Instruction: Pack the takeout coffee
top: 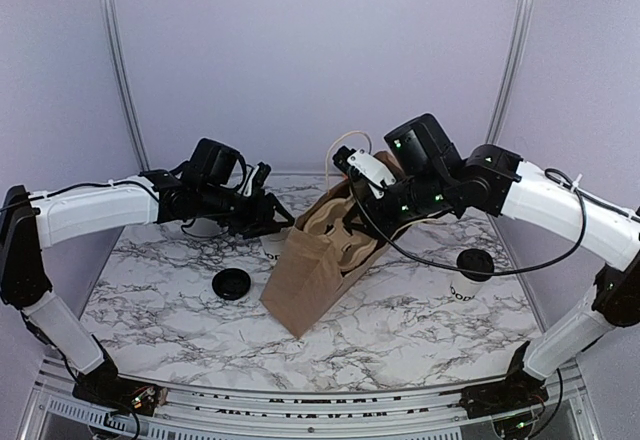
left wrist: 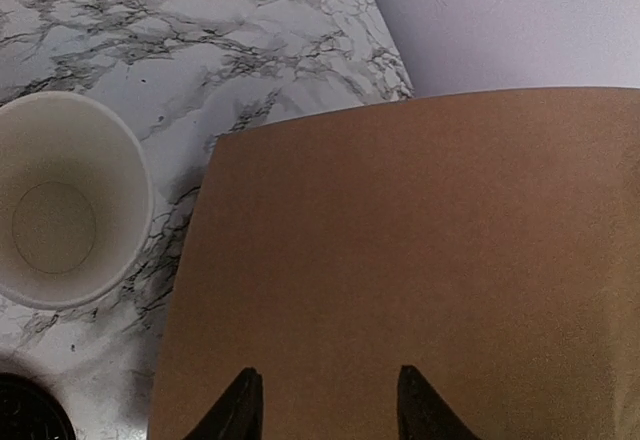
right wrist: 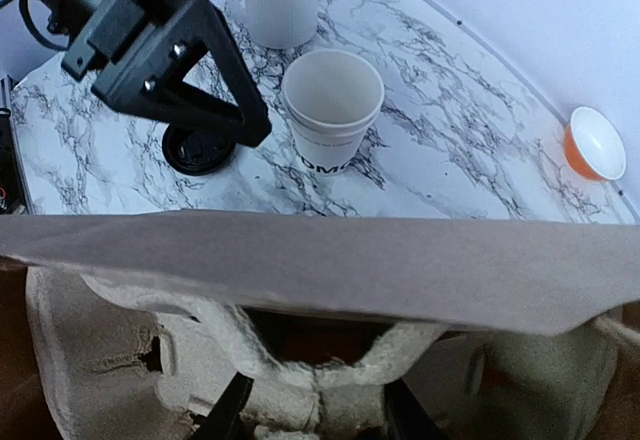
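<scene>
A brown paper bag (top: 305, 285) stood in the middle of the marble table (top: 420, 315), tipped a little. A cardboard tray (right wrist: 95, 360) sat inside it. The right claw (right wrist: 318, 392) was at the top of the bag, with one finger on each side of the tray's middle ridge, and it seemed to pinch that ridge. The left claw (left wrist: 328, 375) was spread apart just beside the bag's flat side, with nothing between its fingers. The coffee cup (top: 468, 282), with a black lid on top, stood upright on the right side of the table, well apart from the bag. An open white cup (right wrist: 332, 100) and a loose lid (top: 231, 284) were on the left side.
</scene>
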`<control>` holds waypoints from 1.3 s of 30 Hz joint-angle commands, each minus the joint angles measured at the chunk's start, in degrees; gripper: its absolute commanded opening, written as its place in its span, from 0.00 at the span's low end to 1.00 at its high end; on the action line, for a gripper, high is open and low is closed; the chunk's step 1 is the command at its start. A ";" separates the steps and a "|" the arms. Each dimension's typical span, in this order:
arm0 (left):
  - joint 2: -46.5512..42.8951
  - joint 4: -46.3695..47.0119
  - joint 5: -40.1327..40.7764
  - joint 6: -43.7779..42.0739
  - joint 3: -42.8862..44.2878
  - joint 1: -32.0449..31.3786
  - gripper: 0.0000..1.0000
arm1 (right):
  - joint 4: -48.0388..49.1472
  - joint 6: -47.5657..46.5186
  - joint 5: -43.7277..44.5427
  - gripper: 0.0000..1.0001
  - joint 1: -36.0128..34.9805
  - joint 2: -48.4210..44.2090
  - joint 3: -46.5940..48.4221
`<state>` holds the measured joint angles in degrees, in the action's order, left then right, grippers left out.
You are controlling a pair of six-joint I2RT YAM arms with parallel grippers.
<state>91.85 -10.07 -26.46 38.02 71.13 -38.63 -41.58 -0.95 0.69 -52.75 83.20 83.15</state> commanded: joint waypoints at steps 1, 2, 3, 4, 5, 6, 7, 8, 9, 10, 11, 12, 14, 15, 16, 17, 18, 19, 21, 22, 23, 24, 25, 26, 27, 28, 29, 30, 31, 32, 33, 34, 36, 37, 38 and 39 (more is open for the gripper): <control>-2.33 -7.56 11.13 -6.33 -1.98 -3.58 0.46 | -1.39 -0.09 1.08 0.32 -0.42 1.17 3.86; -2.16 -7.82 12.65 -6.37 -2.39 -4.16 0.46 | -1.38 0.00 1.05 0.32 -0.42 1.25 4.06; -2.01 -7.90 13.94 -6.44 -2.78 -4.63 0.46 | -1.48 0.13 1.06 0.32 -0.43 1.43 4.32; -1.90 -7.87 14.92 -6.41 -3.22 -5.10 0.45 | -1.55 0.22 0.95 0.32 -0.42 1.63 4.65; -1.67 -7.89 15.60 -6.28 -3.66 -5.46 0.45 | -1.71 0.32 0.86 0.32 -0.42 1.81 4.92; -1.35 -7.87 16.21 -6.16 -4.12 -5.75 0.44 | -1.93 0.41 0.62 0.32 -0.43 2.10 5.32; -1.02 -7.86 16.96 -6.04 -4.46 -6.20 0.44 | -2.11 0.45 0.42 0.32 -0.42 2.32 5.64; -0.62 -7.85 17.81 -6.13 -4.62 -6.64 0.44 | -2.30 0.49 0.18 0.32 -0.43 2.63 6.02; -0.25 -7.82 18.08 -6.12 -4.80 -7.05 0.43 | -2.61 0.56 -0.08 0.32 -0.42 2.85 6.30; 0.23 -7.67 18.09 -6.14 -5.09 -7.38 0.43 | -2.81 0.67 -0.22 0.32 -0.42 3.04 6.67; 0.72 -7.39 18.07 -6.10 -5.23 -7.75 0.43 | -3.17 0.72 -0.31 0.32 -0.47 3.26 6.93; 1.05 -7.03 18.10 -6.09 -5.49 -8.11 0.43 | -3.46 0.77 -0.33 0.32 -0.43 3.42 7.20; 1.76 -6.52 17.67 -5.75 -5.86 -8.74 0.43 | -4.10 0.85 -0.36 0.32 -0.42 3.80 7.82; 2.04 -6.20 17.33 -5.54 -5.99 -9.29 0.43 | -4.38 0.85 -0.32 0.32 -0.42 4.01 8.13; 2.21 -5.88 17.13 -5.34 -6.12 -9.72 0.43 | -4.72 0.75 -0.28 0.32 -0.42 4.23 8.43; 2.38 -5.57 16.88 -5.05 -6.24 -10.24 0.43 | -5.07 0.77 -0.30 0.32 -0.47 4.51 8.69; 2.55 -5.18 16.42 -4.63 -6.33 -10.78 0.43 | -5.43 0.68 -0.33 0.32 -0.49 4.82 9.08; 2.72 -4.82 15.96 -4.34 -6.40 -11.30 0.43 | -5.76 0.64 -0.34 0.32 -0.43 5.12 9.35; 2.81 -4.27 15.47 -3.53 -6.49 -12.43 0.43 | -6.19 0.48 -0.34 0.32 -0.43 5.51 9.84; 2.81 -3.95 15.16 -3.22 -6.57 -12.96 0.43 | -6.41 0.43 -0.34 0.32 -0.42 5.68 10.14; 2.68 -3.76 15.10 -2.81 -6.63 -13.49 0.43 | -6.67 0.36 -0.34 0.32 -0.42 5.93 10.41; 2.56 -3.61 15.05 -2.58 -6.70 -13.97 0.43 | -7.01 0.36 -0.48 0.32 -0.42 6.07 10.64; 2.36 -3.53 15.23 -2.33 -6.79 -14.35 0.43 | -7.30 0.28 -0.51 0.31 -0.42 6.17 10.75; 2.11 -3.48 15.65 -2.15 -6.99 -14.56 0.43 | -7.63 0.20 -0.53 0.32 -0.42 6.25 10.72; 1.81 -3.49 16.23 -1.96 -7.26 -14.56 0.43 | -8.00 0.09 -0.33 0.32 -0.42 6.27 10.71; 1.38 -3.58 17.17 -1.88 -7.46 -14.54 0.43 | -8.26 -0.15 -0.15 0.32 -0.42 6.27 10.67; 0.78 -3.63 17.87 -1.79 -7.51 -14.45 0.43 | -8.58 -0.19 -0.01 0.31 -0.42 6.27 10.63; 0.18 -3.85 18.45 -1.66 -7.41 -14.39 0.42 | -8.74 -0.29 -0.03 0.31 -0.40 6.32 10.64; -0.57 -4.07 18.95 -1.63 -7.15 -14.37 0.42 | -8.85 -0.35 -0.17 0.31 -0.42 6.36 10.56; -1.25 -4.43 19.49 -1.68 -6.62 -14.26 0.42 | -8.86 -0.35 -0.55 0.31 -0.43 6.43 10.50; -1.93 -5.08 20.18 -1.84 -5.90 -14.23 0.42 | -8.87 -0.32 -0.71 0.31 -0.42 6.45 10.34; -2.73 -5.90 21.02 -2.03 -5.20 -14.13 0.42 | -8.89 -0.30 -0.77 0.31 -0.47 6.49 10.16; -4.31 -7.20 22.47 -2.30 -4.11 -13.62 0.42 | -8.91 -0.20 -0.78 0.31 -0.47 6.50 9.82; -5.05 -7.70 22.87 -2.39 -3.67 -13.27 0.42 | -8.87 -0.20 -0.70 0.31 -0.38 6.38 9.73; -6.01 -8.17 23.24 -2.42 -3.28 -12.71 0.42 | -8.78 -0.19 -0.74 0.31 -0.41 6.29 9.55; -7.34 -8.75 23.87 -2.50 -2.78 -12.13 0.42 | -8.70 -0.19 -0.69 0.31 -0.41 6.24 9.45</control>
<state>89.76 -16.14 -6.07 35.79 65.23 -52.47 -50.13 -0.75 0.43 -52.77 89.25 91.15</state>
